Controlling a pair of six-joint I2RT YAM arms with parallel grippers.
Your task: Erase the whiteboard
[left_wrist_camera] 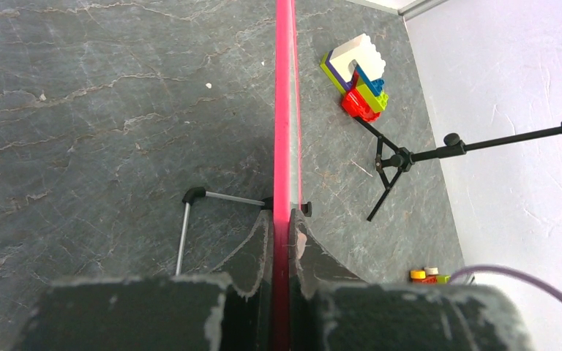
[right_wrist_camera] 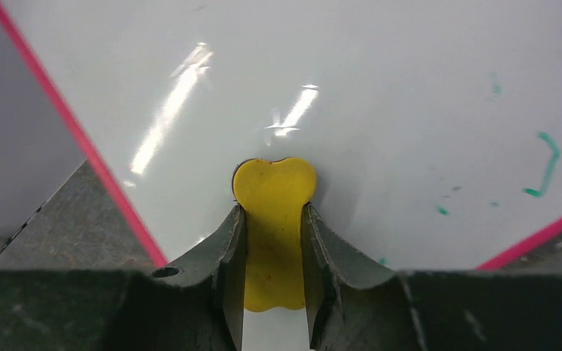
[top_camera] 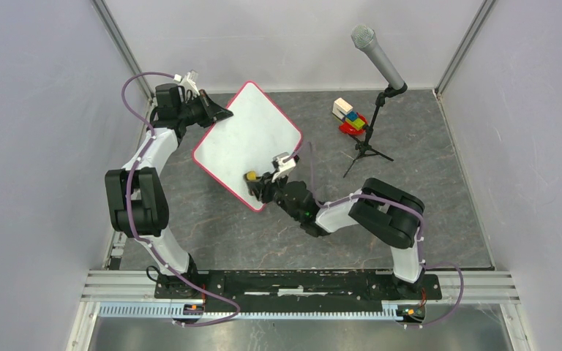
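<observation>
Right wrist view: my right fingers are clamped on a yellow eraser, its rounded end touching the whiteboard. Green marks show near the pink frame. My left fingers pinch the whiteboard's left edge, holding it tilted over the back left of the grey desk. A microphone stand and stacked toy blocks sit back right, between pale walls.

The whiteboard looks glossy and smooth; the table looks like matt, veined grey stone.
</observation>
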